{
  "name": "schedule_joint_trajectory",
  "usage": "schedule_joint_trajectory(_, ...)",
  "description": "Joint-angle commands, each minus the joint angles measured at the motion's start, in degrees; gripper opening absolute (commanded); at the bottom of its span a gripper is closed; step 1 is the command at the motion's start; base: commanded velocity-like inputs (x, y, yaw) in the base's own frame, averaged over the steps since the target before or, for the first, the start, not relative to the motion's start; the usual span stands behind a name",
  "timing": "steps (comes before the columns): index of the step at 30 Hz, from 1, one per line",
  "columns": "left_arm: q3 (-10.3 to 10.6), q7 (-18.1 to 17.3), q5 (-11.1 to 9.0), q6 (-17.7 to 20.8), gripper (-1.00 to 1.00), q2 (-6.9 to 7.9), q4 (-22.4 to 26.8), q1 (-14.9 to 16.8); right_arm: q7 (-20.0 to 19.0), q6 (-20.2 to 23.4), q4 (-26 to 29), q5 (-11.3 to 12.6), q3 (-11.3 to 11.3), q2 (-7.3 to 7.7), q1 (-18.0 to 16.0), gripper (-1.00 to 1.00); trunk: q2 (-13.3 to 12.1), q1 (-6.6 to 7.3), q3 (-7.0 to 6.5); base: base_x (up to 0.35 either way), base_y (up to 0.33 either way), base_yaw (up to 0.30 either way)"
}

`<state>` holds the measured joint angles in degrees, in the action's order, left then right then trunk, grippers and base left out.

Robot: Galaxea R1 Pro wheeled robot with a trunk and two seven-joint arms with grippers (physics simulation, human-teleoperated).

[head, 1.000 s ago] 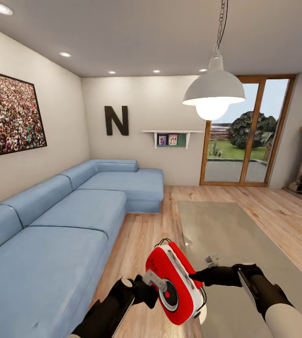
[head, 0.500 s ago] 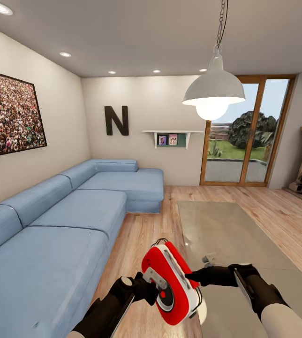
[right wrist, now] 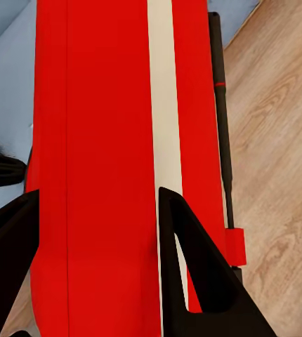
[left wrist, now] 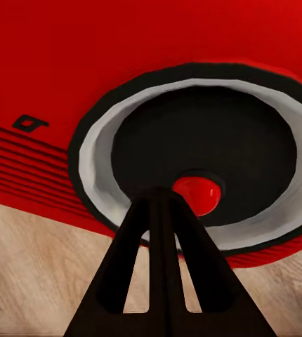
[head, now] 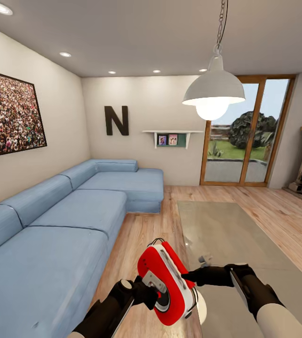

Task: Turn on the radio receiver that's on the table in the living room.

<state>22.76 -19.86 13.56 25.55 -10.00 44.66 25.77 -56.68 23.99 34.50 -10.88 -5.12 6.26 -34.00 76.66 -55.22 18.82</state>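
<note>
Right jaws (right wrist: 98,260) pinching radio receiver (head: 162,281) across its body, left jaws (left wrist: 166,203) pressed together at its dial (left wrist: 197,158)

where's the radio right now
In the head view the radio receiver is low and central, held off the table between both grippers, over the wood floor beside the table's near left corner.

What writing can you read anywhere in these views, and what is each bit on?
"N": big black letter on the far wall.
Black lettering on the red radio face, cut off at the edge of the left wrist view: last characters look like "l a", not readable as a word.
Two small covers on the wall shelf: too small to read.
Crowd picture: no text visible.
</note>
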Motion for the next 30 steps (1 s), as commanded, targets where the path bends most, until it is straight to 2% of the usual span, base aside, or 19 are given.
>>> schedule_joint_trajectory(1, 0.0, 0.0, -0.01, -0.03, -1.0, 0.0, -0.14, 0.04, -0.01, 0.1, 0.04, 0.33, -0.07, -0.01, -0.01, -1.0, 0.0, 0.0, -0.01, 0.0, 0.0, 0.0)
schedule_joint_trajectory(6, 0.0, 0.0, -0.03, -0.06, -1.0, 0.0, -0.42, 0.37, -0.24, 0.1, 0.04, 0.33, -0.07, -0.02, -0.02, -1.0, 0.0, 0.0, -0.01, 0.0, 0.0, 0.0)
schedule_joint_trajectory(9, 0.0, 0.0, 0.0, -0.06, -1.0, 0.0, -0.44, 0.41, -3.75, 0.27, 0.04, 0.28, -0.07, -0.02, -0.01, -1.0, 0.0, 0.0, -0.01, 0.0, 0.0, 0.0)
schedule_joint_trajectory(11, 0.0, 0.0, 0.02, -0.06, -1.0, 0.0, -0.45, 0.42, -4.64, 0.39, 0.04, 0.26, -0.07, -0.02, -0.01, -1.0, 0.0, 0.0, -0.01, 0.0, 0.0, 0.0)
schedule_joint_trajectory(22, 0.0, -0.12, -0.03, 0.0, -1.0, 0.0, -0.57, 0.42, -5.36, 0.39, 0.04, 0.25, -0.07, -0.02, -0.01, -1.0, 0.0, 0.0, -0.01, 0.0, 0.0, 0.0)
schedule_joint_trajectory(25, 0.0, -2.39, 0.03, -0.07, -1.0, 0.0, -1.52, 0.48, -5.37, 0.36, 0.04, 0.25, -0.07, -0.02, -0.01, -1.0, 0.0, 0.0, -0.01, 0.0, 0.0, 0.0)
schedule_joint_trajectory(30, 0.0, -3.42, 0.13, -1.56, -1.0, 0.0, -1.85, 0.51, -5.08, 0.36, 0.04, 0.25, -0.07, -0.02, -0.01, -1.0, 0.0, 0.0, -0.01, 0.0, 0.0, 0.0)
